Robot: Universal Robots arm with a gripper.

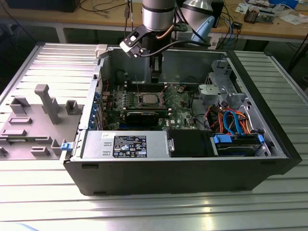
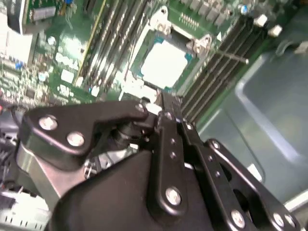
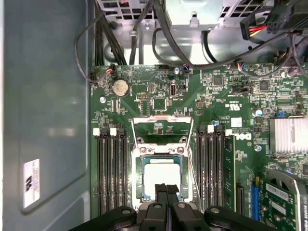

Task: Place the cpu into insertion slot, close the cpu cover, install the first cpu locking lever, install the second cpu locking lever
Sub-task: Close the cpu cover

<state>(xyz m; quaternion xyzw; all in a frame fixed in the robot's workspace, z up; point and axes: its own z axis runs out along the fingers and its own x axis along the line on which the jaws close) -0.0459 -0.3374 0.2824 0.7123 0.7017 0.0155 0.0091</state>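
Straight down into the open computer case (image 1: 168,171) reaches the arm (image 1: 156,14), its gripper (image 3: 167,190) clenched, fingers pressed together on nothing, just above the cpu (image 3: 161,174); the cpu lies flat in the insertion slot (image 3: 138,174); the cpu cover (image 3: 161,119) stands flipped open beside it; memory slots (image 3: 110,168) closely flank both sides; a white sticker (image 3: 31,183) marks the case wall.

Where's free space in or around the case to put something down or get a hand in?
Free: ribbed table in front of the case; plain grey case panel beside the memory slots. Crowded: the gripper over the cpu, cables at the exterior view's right.
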